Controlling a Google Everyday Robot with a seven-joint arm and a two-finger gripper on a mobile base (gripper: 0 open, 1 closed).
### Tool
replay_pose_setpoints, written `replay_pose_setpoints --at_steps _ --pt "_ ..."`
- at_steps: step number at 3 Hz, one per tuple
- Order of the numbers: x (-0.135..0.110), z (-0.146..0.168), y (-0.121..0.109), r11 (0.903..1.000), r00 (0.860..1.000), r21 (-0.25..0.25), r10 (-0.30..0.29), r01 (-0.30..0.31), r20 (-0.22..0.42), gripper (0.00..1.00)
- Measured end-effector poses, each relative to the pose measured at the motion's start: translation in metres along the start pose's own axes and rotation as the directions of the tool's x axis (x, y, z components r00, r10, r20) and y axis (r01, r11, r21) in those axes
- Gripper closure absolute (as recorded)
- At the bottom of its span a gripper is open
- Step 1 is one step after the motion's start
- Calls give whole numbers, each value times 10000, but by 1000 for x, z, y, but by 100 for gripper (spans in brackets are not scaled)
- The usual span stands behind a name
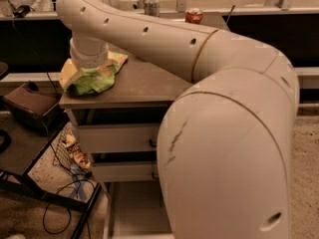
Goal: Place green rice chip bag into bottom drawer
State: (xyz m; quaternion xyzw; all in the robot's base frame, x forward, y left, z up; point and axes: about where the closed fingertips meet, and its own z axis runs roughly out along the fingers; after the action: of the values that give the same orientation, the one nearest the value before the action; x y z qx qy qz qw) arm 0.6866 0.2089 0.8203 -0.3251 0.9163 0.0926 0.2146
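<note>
The green rice chip bag (98, 78) lies crumpled at the left front corner of the brown counter (139, 86). My gripper (70, 76) is down at the bag's left side, and its white wrist covers the bag's top. Only the bag's lower and right parts show. The bottom drawer (133, 209) stands pulled open below the counter, showing a plain pale floor. My arm hides much of it.
Two closed grey drawer fronts (117, 137) sit above the open drawer. An orange soda can (194, 15) and a silver can (151, 5) stand at the back. A black stand with a brown bag (30, 103) on it and cables lie on the floor to the left.
</note>
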Motion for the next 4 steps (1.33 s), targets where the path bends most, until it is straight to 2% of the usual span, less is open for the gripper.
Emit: replay_pose_setpoints --at_steps 3,4 --pt "1 1 1 10000 10000 5 -29 29 -65 87" --pt "0 0 1 10000 10000 1 -37 37 -88 100"
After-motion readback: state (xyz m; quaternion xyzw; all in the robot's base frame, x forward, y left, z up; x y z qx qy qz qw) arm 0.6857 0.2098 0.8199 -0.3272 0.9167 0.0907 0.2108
